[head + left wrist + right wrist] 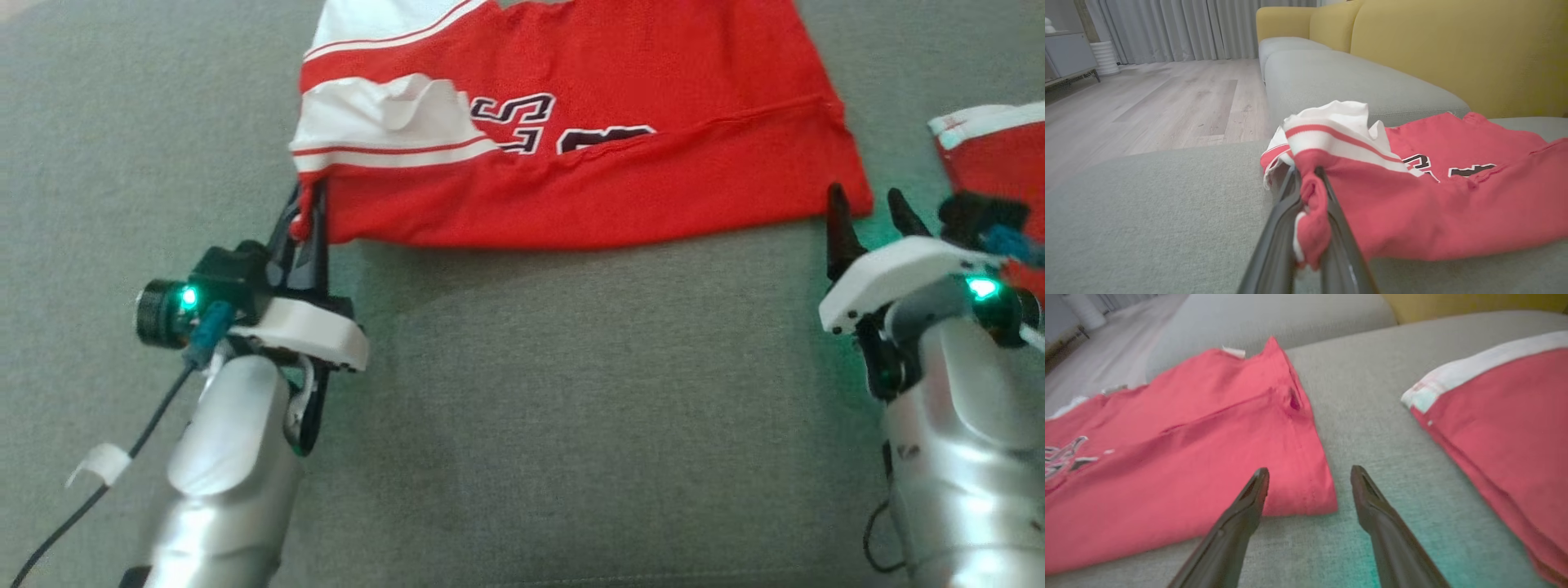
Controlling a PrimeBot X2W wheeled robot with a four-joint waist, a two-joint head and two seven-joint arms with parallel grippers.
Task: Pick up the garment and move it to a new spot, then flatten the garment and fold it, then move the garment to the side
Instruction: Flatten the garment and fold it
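You have the garment (620, 180) lying across the upper middle of the head view, on the grey cushion (571, 392). It is red, with white bands striped in red along its left side. Dark lettering near the middle is partly covered by a fold.

Your left end effector (306, 220) sits at the lower left of the head view, pointing up at the garment's lower-left corner. It is clamped on that corner. In the left wrist view a bunched roll of red cloth is pinched between the two dark fingers (1274, 228), with the white bands humped up just behind it.

Your right end effector (869, 212) is at the lower right of the head view, fingers apart with the garment's lower-right corner between them. In the right wrist view one fingertip overlaps the garment's near edge close to its corner. The other is over bare cushion just beside that corner. You cannot tell whether either touches.

A second garment (992, 155), red with a white edge, lies at the right edge of the head view. A strip of cushion separates it from the first.

In the left wrist view a yellow backrest (1453, 49) stands at the upper right, wood floor (1147, 102) lies at the left, and grey curtains (1188, 28) hang at the upper left.
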